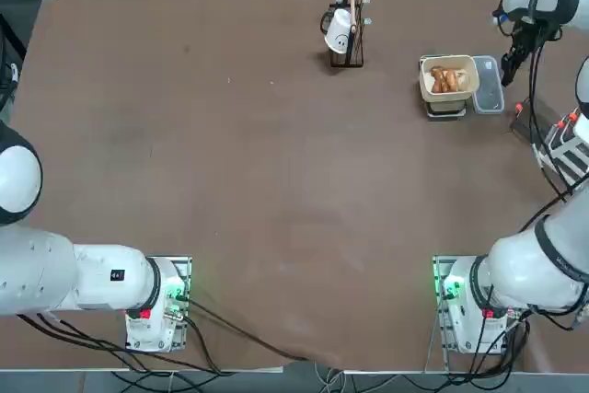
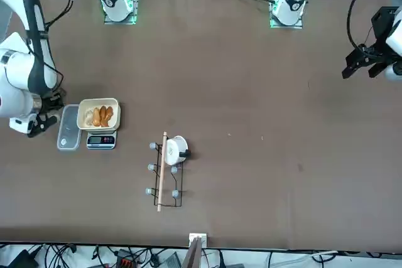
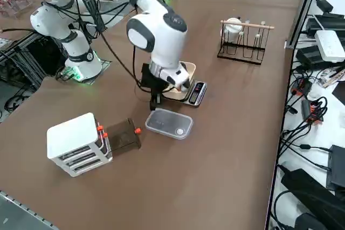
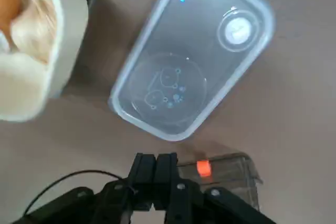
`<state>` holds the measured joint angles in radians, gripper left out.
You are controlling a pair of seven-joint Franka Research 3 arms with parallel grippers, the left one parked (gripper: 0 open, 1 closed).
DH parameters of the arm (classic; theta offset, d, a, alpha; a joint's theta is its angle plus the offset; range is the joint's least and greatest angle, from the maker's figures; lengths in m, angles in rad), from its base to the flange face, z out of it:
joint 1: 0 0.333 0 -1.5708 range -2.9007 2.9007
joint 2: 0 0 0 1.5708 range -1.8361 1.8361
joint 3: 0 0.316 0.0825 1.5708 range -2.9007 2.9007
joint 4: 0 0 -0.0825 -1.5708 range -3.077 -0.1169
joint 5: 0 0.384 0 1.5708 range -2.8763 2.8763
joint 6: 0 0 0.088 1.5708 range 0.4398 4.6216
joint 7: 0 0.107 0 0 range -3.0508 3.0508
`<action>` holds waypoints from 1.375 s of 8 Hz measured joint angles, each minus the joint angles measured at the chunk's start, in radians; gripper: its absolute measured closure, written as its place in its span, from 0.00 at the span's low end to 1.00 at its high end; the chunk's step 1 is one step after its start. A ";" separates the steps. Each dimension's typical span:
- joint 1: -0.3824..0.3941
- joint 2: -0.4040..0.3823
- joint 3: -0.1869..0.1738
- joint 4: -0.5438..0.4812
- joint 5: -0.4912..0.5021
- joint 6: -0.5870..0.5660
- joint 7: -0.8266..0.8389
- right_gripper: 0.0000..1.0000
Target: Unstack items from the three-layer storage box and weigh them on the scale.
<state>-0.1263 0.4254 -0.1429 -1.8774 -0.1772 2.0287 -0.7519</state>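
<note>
Cream scale tray (image 1: 449, 78) holds food pieces (image 2: 100, 116); right gripper (image 4: 156, 167), fingers shut & empty, nr clear lid; next: storage box (image 3: 78, 144).

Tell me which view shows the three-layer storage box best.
The right side view: the three-layer storage box stands whole, its white top and slatted layers unobstructed. The top view catches only a part at the table's right edge. The front view does not show it, and the right wrist view shows only its pulled-out drawer.

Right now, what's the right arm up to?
The right tool is shut and empty, hanging above the table by the clear lid, between the scale and the white storage box. Brown and tan pieces already lie in the scale's cream tray.
</note>
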 joint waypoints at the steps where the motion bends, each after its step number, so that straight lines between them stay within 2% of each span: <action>1: -0.016 0.008 0.000 -0.038 -0.001 0.076 -0.053 0.98; 3: -0.047 0.012 -0.001 -0.133 -0.011 0.213 -0.087 0.98; 7: -0.122 0.009 -0.002 -0.161 -0.017 0.231 -0.156 0.98; 11: -0.136 0.008 -0.003 -0.196 -0.018 0.261 -0.158 0.98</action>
<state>-0.2619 0.4332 -0.1460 -2.0733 -0.1951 2.2898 -0.9094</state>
